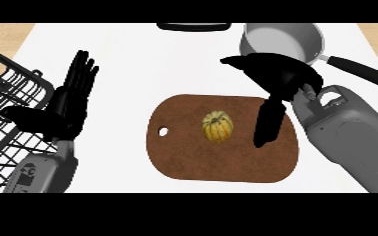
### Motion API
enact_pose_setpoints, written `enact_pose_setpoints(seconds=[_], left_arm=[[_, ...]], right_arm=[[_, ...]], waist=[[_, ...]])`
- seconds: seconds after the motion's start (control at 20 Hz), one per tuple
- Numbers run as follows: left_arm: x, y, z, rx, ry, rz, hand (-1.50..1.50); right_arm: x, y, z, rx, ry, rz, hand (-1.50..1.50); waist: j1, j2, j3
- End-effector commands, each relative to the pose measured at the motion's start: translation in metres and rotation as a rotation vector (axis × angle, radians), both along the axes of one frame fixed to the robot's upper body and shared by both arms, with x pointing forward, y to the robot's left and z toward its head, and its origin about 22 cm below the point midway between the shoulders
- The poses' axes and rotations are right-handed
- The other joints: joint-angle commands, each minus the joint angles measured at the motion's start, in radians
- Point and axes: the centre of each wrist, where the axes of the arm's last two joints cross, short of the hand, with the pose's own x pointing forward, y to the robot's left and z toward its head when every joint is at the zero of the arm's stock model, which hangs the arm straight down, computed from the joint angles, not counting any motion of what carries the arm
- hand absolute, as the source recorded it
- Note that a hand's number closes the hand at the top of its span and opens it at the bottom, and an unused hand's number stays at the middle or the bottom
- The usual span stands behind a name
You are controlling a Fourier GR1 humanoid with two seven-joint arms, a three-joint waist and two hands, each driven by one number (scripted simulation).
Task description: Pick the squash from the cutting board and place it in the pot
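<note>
Squash (218, 126) small, yellow-striped, lying on cutting board (184, 155), right robot hand (277, 75) released just beside, pot (284, 40) behind

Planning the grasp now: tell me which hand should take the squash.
Right. The right hand hangs open over the cutting board beside the squash, near the pot; the left hand rests by the wire basket.

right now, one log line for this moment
squash: on cutting board | right hand: open, above board | left hand: resting | pot: empty
</note>
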Motion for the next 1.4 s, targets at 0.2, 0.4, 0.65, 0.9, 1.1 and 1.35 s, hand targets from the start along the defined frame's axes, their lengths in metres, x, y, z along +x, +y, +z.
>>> enact_pose_setpoints(seconds=[0.2,0.4,0.65,0.9,1.1,1.35], left_arm=[[0.017,0.024,0.029,0.018,-0.082,0.049,0.00],[0.011,0.023,0.022,0.004,-0.063,0.031,0.00],[0.022,0.027,0.031,0.002,-0.077,0.056,0.00],[0.022,0.010,0.009,0.015,-0.062,0.057,0.00],[0.015,0.024,0.021,0.018,-0.058,0.045,0.00],[0.015,0.019,0.016,-0.003,-0.058,0.039,0.00]], right_arm=[[0.014,0.043,-0.031,-0.178,0.140,-0.093,-1.50],[0.013,0.037,-0.028,-0.157,0.188,-0.089,-1.50],[0.002,0.038,-0.054,-0.172,0.187,-0.070,-1.50],[-0.010,0.055,-0.064,-0.133,0.148,-0.044,-1.50],[-0.007,0.069,-0.060,-0.165,0.127,-0.068,-1.50],[-0.009,0.068,-0.093,-0.261,0.140,-0.089,-1.50]], waist=[[-0.002,-0.001,0.007],[-0.010,-0.005,0.008],[-0.015,-0.003,0.008],[-0.016,-0.003,0.008],[-0.009,-0.004,0.008],[-0.008,-0.004,0.008]])
